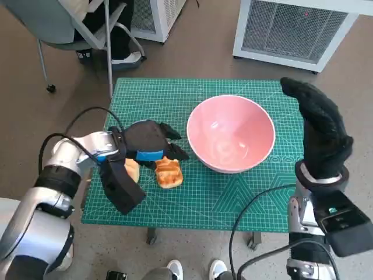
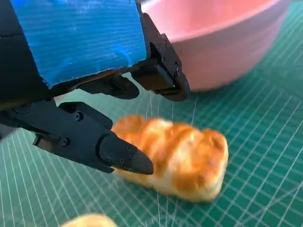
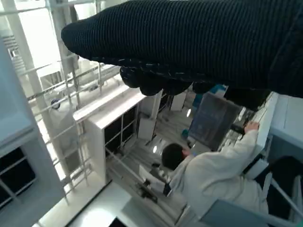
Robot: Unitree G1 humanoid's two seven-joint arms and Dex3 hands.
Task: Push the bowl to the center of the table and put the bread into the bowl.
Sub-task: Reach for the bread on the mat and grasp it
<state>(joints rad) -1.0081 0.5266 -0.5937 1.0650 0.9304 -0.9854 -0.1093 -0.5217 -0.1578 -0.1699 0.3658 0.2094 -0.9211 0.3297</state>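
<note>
A pink bowl (image 1: 231,134) stands on the green cutting mat (image 1: 245,204), right of the mat's middle. A golden bread roll (image 1: 169,172) lies just left of the bowl, near the mat's front. My left hand (image 1: 148,143) hovers over the roll with its fingers apart and holds nothing. The left wrist view shows the roll (image 2: 175,158) under those black fingers (image 2: 125,158), with the bowl (image 2: 222,42) right behind it. My gloved right hand (image 1: 317,125) is raised upright beside the bowl's right rim, empty. In the right wrist view the glove (image 3: 189,42) spans the picture.
A second bread piece (image 1: 132,170) lies partly under my left wrist and also shows at the picture's edge (image 2: 90,221). A chair (image 1: 70,29) stands beyond the table's far left, a white grilled unit (image 1: 291,29) at far right. A seated person (image 3: 213,175) is nearby.
</note>
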